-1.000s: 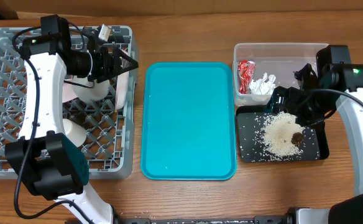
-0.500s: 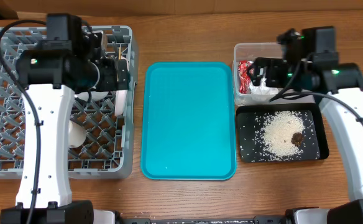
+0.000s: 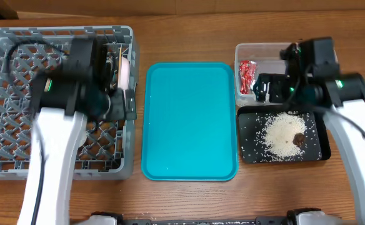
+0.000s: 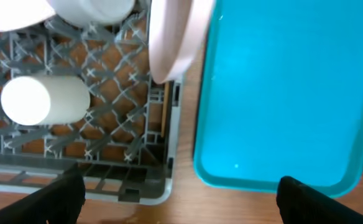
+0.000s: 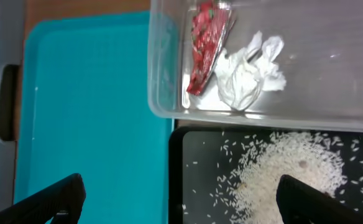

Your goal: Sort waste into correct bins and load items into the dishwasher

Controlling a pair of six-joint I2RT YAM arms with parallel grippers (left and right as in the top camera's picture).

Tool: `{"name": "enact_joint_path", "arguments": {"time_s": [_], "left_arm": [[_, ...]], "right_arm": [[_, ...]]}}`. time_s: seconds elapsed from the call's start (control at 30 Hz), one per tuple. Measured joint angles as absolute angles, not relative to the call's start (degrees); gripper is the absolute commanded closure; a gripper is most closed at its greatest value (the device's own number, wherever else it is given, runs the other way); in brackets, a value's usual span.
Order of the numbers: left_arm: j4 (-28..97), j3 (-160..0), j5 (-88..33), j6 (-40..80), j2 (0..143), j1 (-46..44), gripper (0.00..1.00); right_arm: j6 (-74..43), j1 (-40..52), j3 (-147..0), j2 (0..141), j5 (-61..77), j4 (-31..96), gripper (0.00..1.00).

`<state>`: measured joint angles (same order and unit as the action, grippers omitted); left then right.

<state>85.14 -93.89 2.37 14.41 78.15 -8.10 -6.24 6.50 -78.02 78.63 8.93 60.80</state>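
The grey dishwasher rack (image 3: 1, 94) stands at the left. Inside it a pink bowl (image 4: 169, 37) stands on edge, a white cup (image 4: 45, 99) lies on its side, and a wooden chopstick (image 4: 165, 112) lies along the right wall. My left gripper (image 4: 181, 202) hangs open and empty over the middle of the rack's right side. In the clear tub (image 5: 163, 93) lie the red-and-white wrapper (image 5: 206, 43) and the white tissue (image 5: 247, 78). Rice (image 3: 282, 134) and a brown lump (image 3: 300, 138) lie in the black tray (image 3: 251, 147). My right gripper (image 5: 181, 199) is open and empty above the front of the clear tub.
The large teal tray (image 3: 190, 122) lies between the rack and the two bins, with nothing on it. A white bowl (image 4: 101, 7) sits further back in the rack. Bare wooden table (image 3: 189, 200) runs along the front.
The left gripper drew back from the rack's far side toward the middle of its right side and opened fully. The right gripper left the black tray, swung over the tub, then came back slightly.
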Motion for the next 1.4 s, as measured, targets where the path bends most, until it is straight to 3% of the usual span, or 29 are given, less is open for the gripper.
{"name": "enact_joint_path", "arguments": {"time_s": [0.27,0.43,0.83,1.13,1.4], "left_arm": [[65.1,-68.53,2.85,11.29,39.83,-8.27,0.0],[61.01,-59.72,2.85,10.52,29.15,-8.27,0.0],[71.88,-58.63,2.85,10.33,28.01,-8.27,0.0],[73.17,-58.61,2.87,10.33,28.01,-8.27,0.0],[73.32,-58.57,2.85,10.33,28.01,-8.27,0.0]], "right_arm": [[-6.81,6.46,-60.71,47.66,6.42,54.33,0.0],[-7.07,6.46,-59.24,40.18,4.14,59.29,0.0],[-7.27,6.46,-59.11,39.55,3.4,61.58,0.0],[-6.37,6.46,-58.28,37.08,0.8,62.48,0.0],[-5.93,5.78,-40.34,15.81,-0.08,38.11,0.0]]}}
